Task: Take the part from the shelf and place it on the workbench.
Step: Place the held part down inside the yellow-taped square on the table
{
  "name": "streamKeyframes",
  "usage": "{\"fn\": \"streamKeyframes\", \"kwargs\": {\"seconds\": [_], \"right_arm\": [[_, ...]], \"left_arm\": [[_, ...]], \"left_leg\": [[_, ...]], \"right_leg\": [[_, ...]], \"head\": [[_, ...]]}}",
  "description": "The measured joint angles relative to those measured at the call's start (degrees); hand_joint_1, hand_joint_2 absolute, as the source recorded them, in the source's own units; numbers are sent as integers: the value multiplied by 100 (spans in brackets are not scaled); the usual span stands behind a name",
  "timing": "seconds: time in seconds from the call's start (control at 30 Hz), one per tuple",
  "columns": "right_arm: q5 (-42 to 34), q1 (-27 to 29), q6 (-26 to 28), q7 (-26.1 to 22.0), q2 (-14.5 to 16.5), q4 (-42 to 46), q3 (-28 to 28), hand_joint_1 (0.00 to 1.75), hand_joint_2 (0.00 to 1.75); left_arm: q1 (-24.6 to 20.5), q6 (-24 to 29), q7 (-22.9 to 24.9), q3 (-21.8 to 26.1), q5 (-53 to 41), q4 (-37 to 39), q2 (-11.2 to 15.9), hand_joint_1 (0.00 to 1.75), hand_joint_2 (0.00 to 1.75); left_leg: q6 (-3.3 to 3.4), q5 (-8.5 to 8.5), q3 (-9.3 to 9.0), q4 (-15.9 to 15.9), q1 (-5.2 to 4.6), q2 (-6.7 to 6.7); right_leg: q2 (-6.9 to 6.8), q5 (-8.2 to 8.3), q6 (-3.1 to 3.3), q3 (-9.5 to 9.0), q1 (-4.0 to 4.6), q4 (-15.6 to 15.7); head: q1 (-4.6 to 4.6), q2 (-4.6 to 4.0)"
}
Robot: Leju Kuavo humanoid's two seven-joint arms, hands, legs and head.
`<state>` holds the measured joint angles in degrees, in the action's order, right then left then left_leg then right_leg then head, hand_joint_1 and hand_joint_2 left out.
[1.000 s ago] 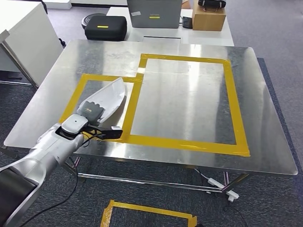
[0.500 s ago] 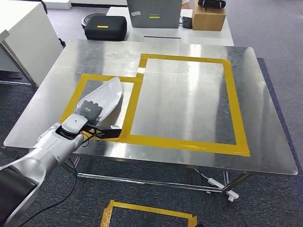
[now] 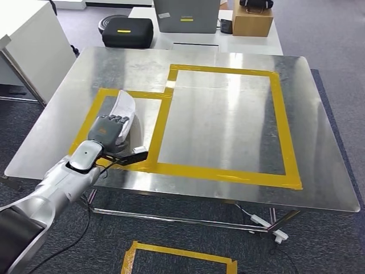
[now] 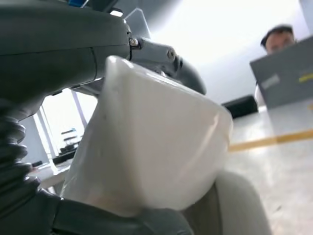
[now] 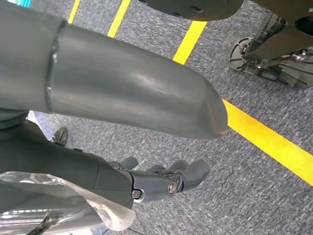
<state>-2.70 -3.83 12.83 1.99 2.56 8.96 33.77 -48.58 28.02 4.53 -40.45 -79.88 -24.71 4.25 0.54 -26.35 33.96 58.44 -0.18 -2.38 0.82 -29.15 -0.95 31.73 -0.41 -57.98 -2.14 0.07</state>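
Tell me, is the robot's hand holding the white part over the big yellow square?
No, the left hand holds the white part inside the smaller yellow tape frame on the workbench.

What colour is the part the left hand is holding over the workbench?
White. The part shows best in the left wrist view, gripped by the left hand.

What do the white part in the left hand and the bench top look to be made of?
The white curved part, held by the left hand, looks like smooth moulded plastic with a soft sheen. The silver workbench top looks like sheet metal: it mirrors the ceiling lights.
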Motion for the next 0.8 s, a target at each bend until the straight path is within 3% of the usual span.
{"fn": "streamKeyframes", "kwargs": {"seconds": [0.33,0.8], "right_arm": [[18,10,-1,9,0,0,0,0,0],[23,12,-2,13,0,0,-1,0,0]], "left_arm": [[136,617,-268,383,-58,-338,2,0,0],[235,790,-492,597,-36,-732,4,0,0]], "left_leg": [[1,0,2,0,-2,1],[1,0,3,0,-2,1]], "right_leg": [[2,0,0,4,-6,0],[2,0,0,4,-6,0]], "head": [[-1,-1],[0,0]]}}
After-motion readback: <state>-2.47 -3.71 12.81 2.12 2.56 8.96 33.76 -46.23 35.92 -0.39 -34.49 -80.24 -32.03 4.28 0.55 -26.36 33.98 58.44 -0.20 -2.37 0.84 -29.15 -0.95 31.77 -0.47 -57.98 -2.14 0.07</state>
